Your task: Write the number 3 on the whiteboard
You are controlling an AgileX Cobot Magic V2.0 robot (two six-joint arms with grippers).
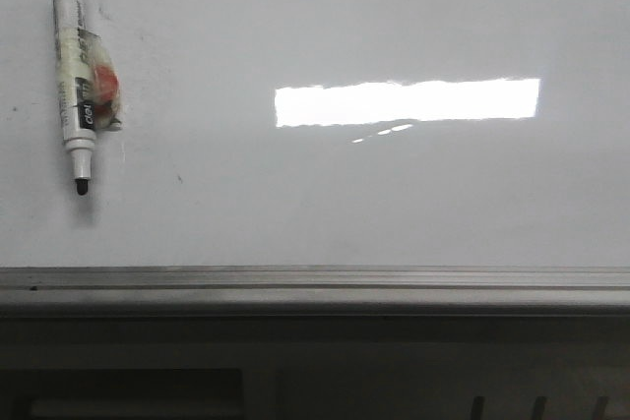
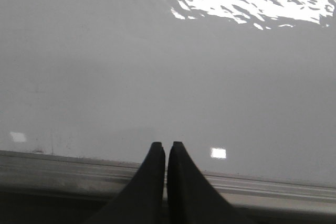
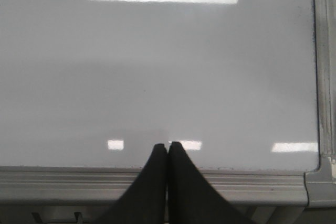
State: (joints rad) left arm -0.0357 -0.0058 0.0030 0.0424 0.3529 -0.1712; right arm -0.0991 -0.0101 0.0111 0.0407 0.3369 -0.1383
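Front view shows the whiteboard (image 1: 325, 204) blank: no number 3 is drawn on it anywhere, only a bright rectangular light reflection (image 1: 407, 102) near the middle and a few faint specks. The board lies flat, its silver-grey edge strip (image 1: 315, 277) running along the near side.

A marker (image 1: 79, 76) rests on the board's far-left part, black tip uncapped and pointing toward the near edge, with a patch of crumpled tape and something reddish at mid-barrel. Neither arm is near it.

By my reading the task is at its very start — nothing is written and the marker is not yet picked up. The next move would call for an arm, most likely the left since the marker lies on that side, to open its fingers, travel out over the board and close on the barrel, probably around the taped part, so the tip can be angled down onto the surface.

The left gripper (image 2: 166, 148) is clenched on nothing, its fingers meeting over the near edge strip. The right gripper (image 3: 167, 149) is likewise closed and empty, near the board's right-hand corner.

No containers appear in any view.
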